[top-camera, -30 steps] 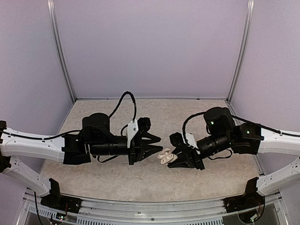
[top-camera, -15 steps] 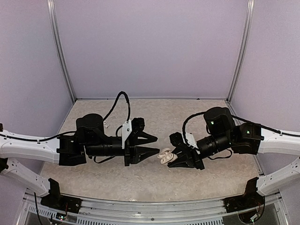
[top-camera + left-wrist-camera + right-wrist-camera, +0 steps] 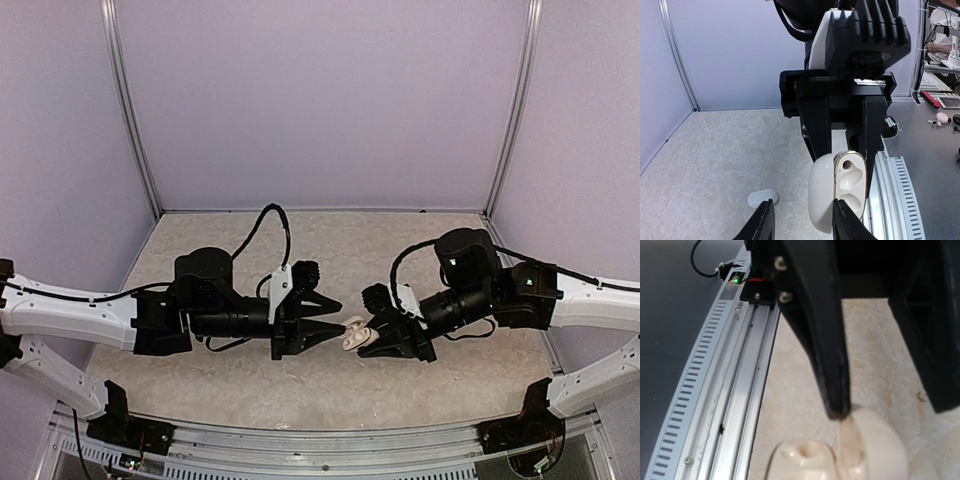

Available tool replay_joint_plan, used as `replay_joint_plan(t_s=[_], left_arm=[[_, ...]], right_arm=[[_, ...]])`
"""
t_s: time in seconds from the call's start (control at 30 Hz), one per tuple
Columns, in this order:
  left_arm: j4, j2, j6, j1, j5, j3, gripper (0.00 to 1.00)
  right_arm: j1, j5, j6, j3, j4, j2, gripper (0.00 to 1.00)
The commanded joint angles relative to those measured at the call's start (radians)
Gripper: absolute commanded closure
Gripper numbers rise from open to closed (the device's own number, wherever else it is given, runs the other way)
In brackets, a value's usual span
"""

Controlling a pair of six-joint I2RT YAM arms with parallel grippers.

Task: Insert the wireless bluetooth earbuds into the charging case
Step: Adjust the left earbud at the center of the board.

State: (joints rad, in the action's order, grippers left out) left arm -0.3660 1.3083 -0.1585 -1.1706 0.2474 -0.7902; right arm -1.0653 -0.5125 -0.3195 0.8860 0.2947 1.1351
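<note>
Charging case (image 3: 821,195), open with its sockets empty, is held clamped in right gripper (image 3: 366,337) jaws above surface (image 3: 705,165). Left gripper (image 3: 338,316) jaws are apart, empty, close by. Risk judged: case twisted out of grip if bumped.

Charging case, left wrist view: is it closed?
No: the charging case sits hinged open in the right claw, its two halves spread and the inner sockets exposed.

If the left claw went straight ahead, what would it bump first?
Probably the open case, which the right gripper holds just ahead of the left gripper; depth is hard to judge.
</note>
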Motion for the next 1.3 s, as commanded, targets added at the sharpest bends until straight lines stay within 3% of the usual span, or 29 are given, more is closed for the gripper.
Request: replay_joint_plan(t_s=[0.0,0.2,0.4,0.67,0.83,0.93,1.1,1.27], left_arm=[[0.004,0.017,-0.01,-0.003,-0.022,-0.043,0.61],[0.004,0.026,-0.01,-0.003,-0.039,-0.047,0.63],[-0.068,-0.033,0.039,0.004,0.039,0.013,0.47],[-0.036,-0.188,0.15,0.092,-0.032,0.112,0.48],[0.185,-0.203,0.241,0.166,-0.199,0.073,0.48],[0.388,-0.179,0.273,0.218,-0.225,0.022,0.47],[0.701,-0.053,0.277,0.297,-0.308,-0.103,0.47],[0.851,0.07,0.23,0.356,-0.326,-0.195,0.47]], right_arm=[[-0.012,-0.036,-0.04,0.015,-0.006,-0.025,1.0],[-0.015,-0.042,-0.097,-0.026,-0.029,-0.066,1.0],[-0.016,-0.004,-0.134,-0.065,-0.052,-0.103,1.0],[-0.018,0.015,-0.188,-0.168,-0.136,-0.226,1.0],[-0.018,0.035,-0.194,-0.143,-0.093,-0.213,1.0],[-0.019,0.037,-0.192,-0.14,-0.082,-0.2,1.0],[-0.018,0.035,-0.181,-0.144,-0.086,-0.202,1.0],[-0.018,0.029,-0.179,-0.14,-0.08,-0.206,1.0]])
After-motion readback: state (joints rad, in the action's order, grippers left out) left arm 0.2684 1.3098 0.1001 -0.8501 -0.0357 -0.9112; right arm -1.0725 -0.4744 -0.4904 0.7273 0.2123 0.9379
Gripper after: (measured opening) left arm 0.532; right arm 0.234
